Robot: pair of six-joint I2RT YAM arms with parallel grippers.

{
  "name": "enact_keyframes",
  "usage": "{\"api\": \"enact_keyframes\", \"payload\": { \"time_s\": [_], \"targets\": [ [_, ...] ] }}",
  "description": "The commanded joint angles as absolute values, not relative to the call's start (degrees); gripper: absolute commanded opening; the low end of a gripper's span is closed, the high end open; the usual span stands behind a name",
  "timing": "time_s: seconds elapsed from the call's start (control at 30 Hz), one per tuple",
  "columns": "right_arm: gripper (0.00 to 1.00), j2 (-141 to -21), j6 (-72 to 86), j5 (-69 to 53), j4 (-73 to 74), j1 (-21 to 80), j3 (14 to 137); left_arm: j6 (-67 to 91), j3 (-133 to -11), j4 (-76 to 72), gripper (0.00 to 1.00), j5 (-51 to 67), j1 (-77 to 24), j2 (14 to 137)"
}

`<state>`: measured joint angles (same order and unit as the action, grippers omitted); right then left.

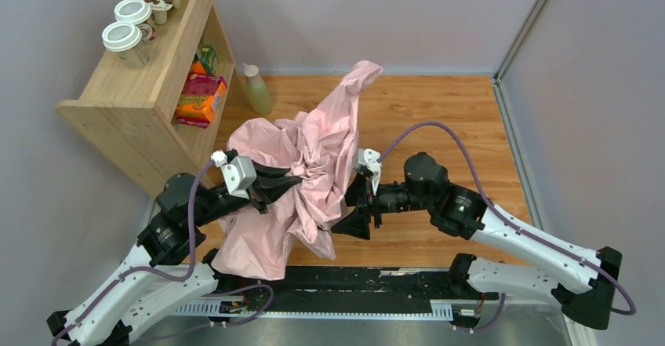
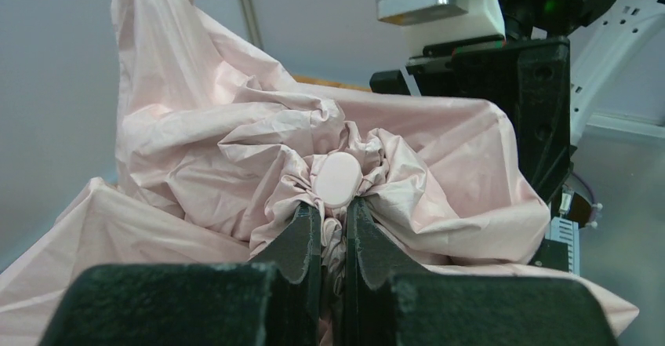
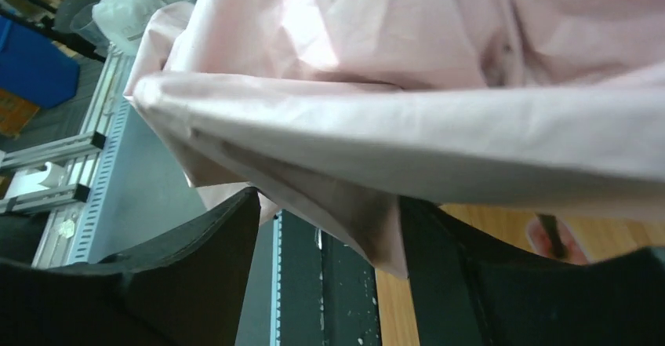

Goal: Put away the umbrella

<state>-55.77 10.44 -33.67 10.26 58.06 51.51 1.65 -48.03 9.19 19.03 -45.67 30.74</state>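
The left gripper (image 2: 333, 219) is pinching the umbrella (image 1: 310, 169) by the fabric bunched under its tip cap, steadying it between the arms, likely so the right gripper (image 3: 329, 232), jaws apart around a loose fold, can gather the canopy.

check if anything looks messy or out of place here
The umbrella is the odd thing: its pink canopy sits crumpled and splayed over the wooden table between the arms, one flap sticking up at the back, not gathered into neat folds. The left end effector pinches bunched fabric by the pink cap.
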Motion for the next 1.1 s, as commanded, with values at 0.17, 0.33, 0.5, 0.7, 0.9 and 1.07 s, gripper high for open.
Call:
{"api": "enact_keyframes", "payload": {
  "time_s": [0.17,0.33,0.5,0.7,0.9,1.07],
  "targets": [
    [0.93,-39.6,4.8,-11.6,25.1,54.4,58.5,-3.8,-51.4,12.0,0.0,28.9,-45.8,29.2],
    [0.94,-41.1,1.9,2.3,33.7,51.7,64.5,-4.8,-53.6,16.3,0.0,34.0,-45.8,28.2],
    [0.93,-48.2,2.6,1.8,32.6,46.9,71.8,-4.4,-54.3,18.2,0.0,39.2,-45.8,27.9],
    [0.93,-53.1,3.9,-5.5,30.1,42.8,77.3,-4.0,-53.5,18.3,0.0,40.9,-45.8,27.1],
    [0.73,-57.4,3.2,-33.3,24.7,42.8,74.6,-2.9,-51.9,14.2,0.0,41.9,-45.8,26.0],
    [0.43,-62.3,8.9,-46.6,14.4,45.8,70.2,-1.9,-51.4,11.3,0.0,43.0,-45.8,26.8]
  ]
}}
